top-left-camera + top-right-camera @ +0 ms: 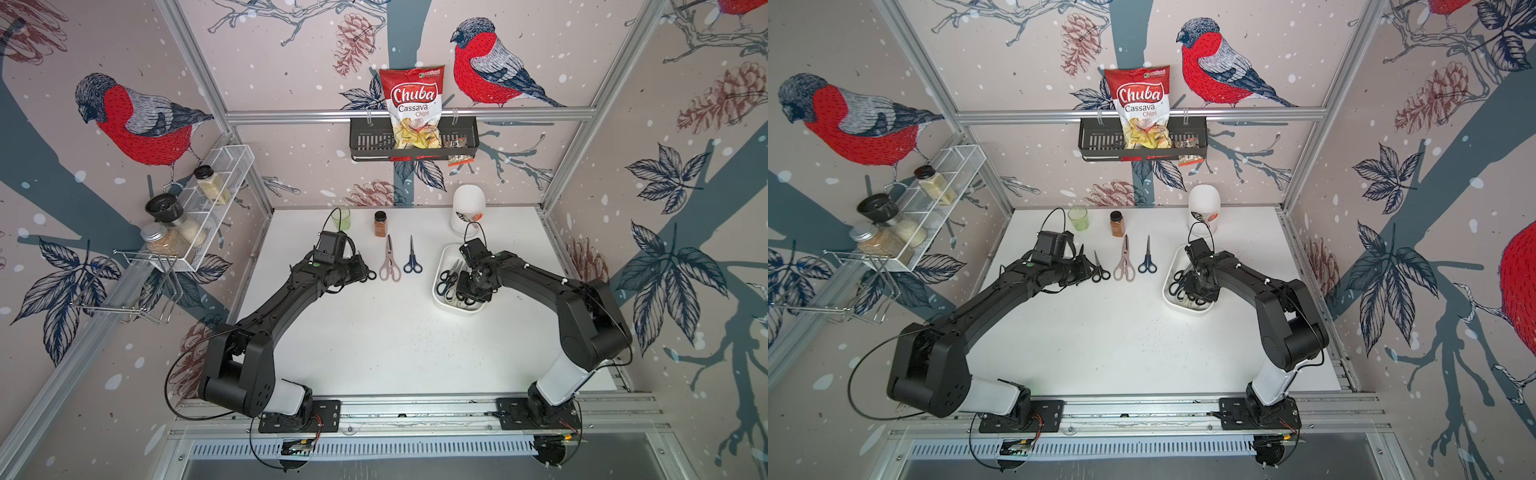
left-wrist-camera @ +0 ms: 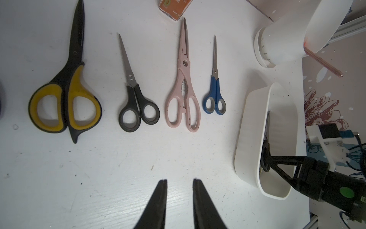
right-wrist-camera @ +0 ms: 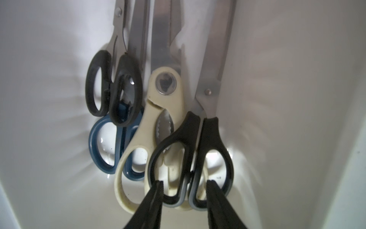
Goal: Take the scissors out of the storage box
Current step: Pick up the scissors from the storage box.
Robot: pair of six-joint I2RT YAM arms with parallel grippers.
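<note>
Reaching down into the storage box (image 1: 459, 311), which sits right of centre in both top views on the white table (image 1: 374, 353), my right gripper (image 3: 185, 183) has its fingers part-spread astride the handle loops of a large black-handled pair (image 3: 188, 126). One fingertip lies at the outer edge of one loop and the other seems to sit inside the second loop; I cannot tell whether they are pinching yet. That pair lies on top of a cream pair (image 3: 136, 138), with a navy pair (image 3: 95, 142) and a small black pair (image 3: 93, 83) just beside, all blades pointing the same way. My left gripper (image 2: 180, 180) hovers over bare table, fingers apart and holding nothing, near four scissors laid out in a row left of the box: a yellow-and-black pair (image 2: 79, 93), a grey-lined black pair (image 2: 136, 95), a pink pair (image 2: 185, 63) and a blue pair (image 2: 214, 89). I judge the risks as these: a grip through a loop could let the pair swing or its blades fall open; the cream handles beneath could snag and ride up too; and the box, which nothing steadies, could tip or slide.
</note>
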